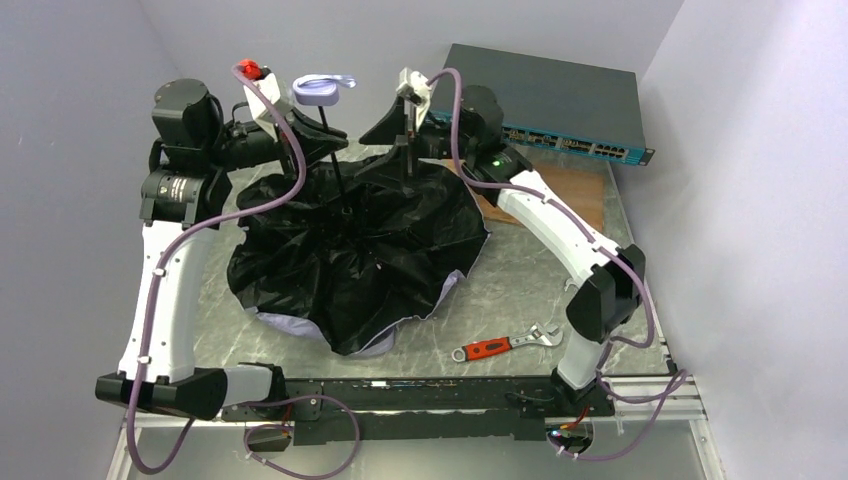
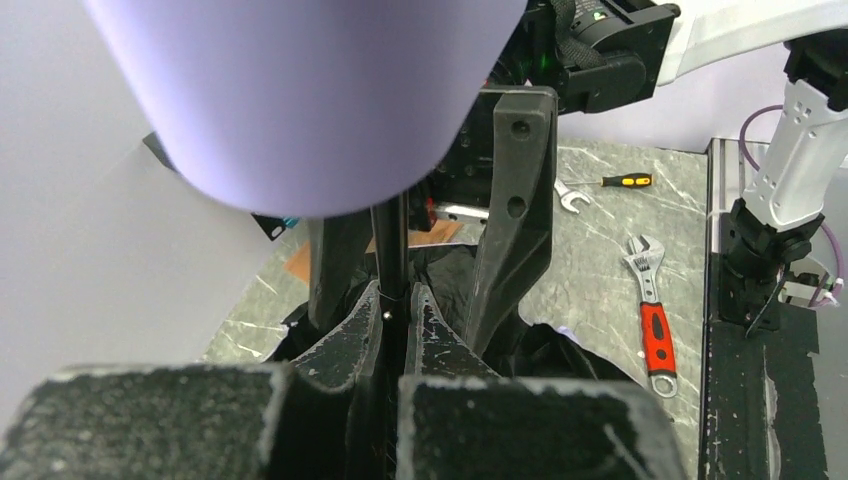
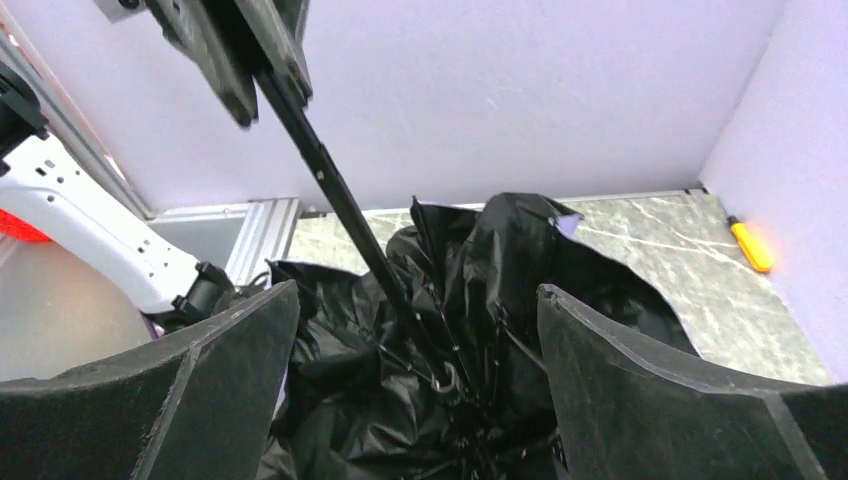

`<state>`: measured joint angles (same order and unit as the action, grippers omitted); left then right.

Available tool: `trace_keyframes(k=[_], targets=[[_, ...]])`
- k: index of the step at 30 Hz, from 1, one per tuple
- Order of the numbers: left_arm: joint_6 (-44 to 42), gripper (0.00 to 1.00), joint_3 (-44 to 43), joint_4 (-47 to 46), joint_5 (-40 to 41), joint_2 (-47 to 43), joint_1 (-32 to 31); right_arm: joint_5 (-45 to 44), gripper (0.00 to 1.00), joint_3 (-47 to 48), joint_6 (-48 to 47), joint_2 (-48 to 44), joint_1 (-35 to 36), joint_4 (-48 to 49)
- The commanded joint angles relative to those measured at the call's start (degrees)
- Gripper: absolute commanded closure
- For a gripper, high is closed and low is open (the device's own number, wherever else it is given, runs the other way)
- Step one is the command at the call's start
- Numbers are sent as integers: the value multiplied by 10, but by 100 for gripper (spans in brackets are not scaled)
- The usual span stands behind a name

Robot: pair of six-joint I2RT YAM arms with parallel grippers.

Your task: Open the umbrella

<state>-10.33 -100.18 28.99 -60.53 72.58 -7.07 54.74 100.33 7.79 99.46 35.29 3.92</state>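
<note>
From above, you see the umbrella (image 1: 360, 250) lying in the middle of the surface (image 1: 520, 285). Its black canopy (image 1: 400, 230) is spread out, and a pale edge shows at the near side. The thin shaft (image 1: 338, 175) rises tilted toward the far left and ends in the lavender handle (image 1: 320, 90). Your left end effector (image 1: 325, 130) is closed on the shaft just under the handle. Your right end effector (image 1: 403, 150) hangs over the far part of the canopy, just right of the shaft. A red-handled wrench (image 1: 500, 346) lies at the near right, apart from the fabric. A network switch (image 1: 550, 100) and a brown board (image 1: 580, 195) are at the far right.

In the left wrist view, the two fingers (image 2: 430, 335) pinch the shaft, and the handle fills the top. The black fingers of the right end effector stand on both sides of the shaft. A yellow-handled screwdriver (image 2: 622, 181) lies beyond the wrench.

In the right wrist view, the jaws stand wide apart. The shaft and the crumpled canopy are between them, and the shaft touches neither finger.
</note>
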Motion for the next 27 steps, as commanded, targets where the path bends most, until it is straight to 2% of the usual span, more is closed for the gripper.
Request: trace_keyframes(k=[1,7,9,10,11,12,15,16,17,18,19,20,21,24,27], targets=[[-14,100,-28,-25,2,7,-5,-9,11,35,34,43,20,45],[27,100,-49,-60,3,30,-6,-3,13,42,-14,57,58,34],[27,100,-62,-53,5,36,-6,-30,17,35,-34,54,66,30],[25,100,-66,-45,6,38,-6,-51,22,35,-38,55,69,29],[18,100,-69,-37,5,39,-6,-62,31,40,-38,59,69,29],[17,100,-68,-32,4,38,-6,-74,45,44,-38,64,69,28],[31,100,-50,-44,2,27,-5,-97,98,51,-37,72,69,33],[56,94,-34,-70,5,20,4,-105,100,50,-30,72,69,40],[106,80,-6,-114,-1,7,22,-111,100,46,-21,69,67,53],[157,58,27,-170,-8,-4,50,-113,100,42,-8,67,65,69],[203,41,59,-229,-11,-18,82,-116,100,36,9,64,62,88],[224,34,89,-251,-6,-29,115,-121,100,28,29,62,59,111],[220,32,115,-254,2,-42,144,-125,100,20,55,58,55,134],[120,27,206,-207,31,-92,191,-139,100,3,98,48,47,192],[-34,28,283,-127,28,-125,182,-161,100,-7,125,40,44,231]])
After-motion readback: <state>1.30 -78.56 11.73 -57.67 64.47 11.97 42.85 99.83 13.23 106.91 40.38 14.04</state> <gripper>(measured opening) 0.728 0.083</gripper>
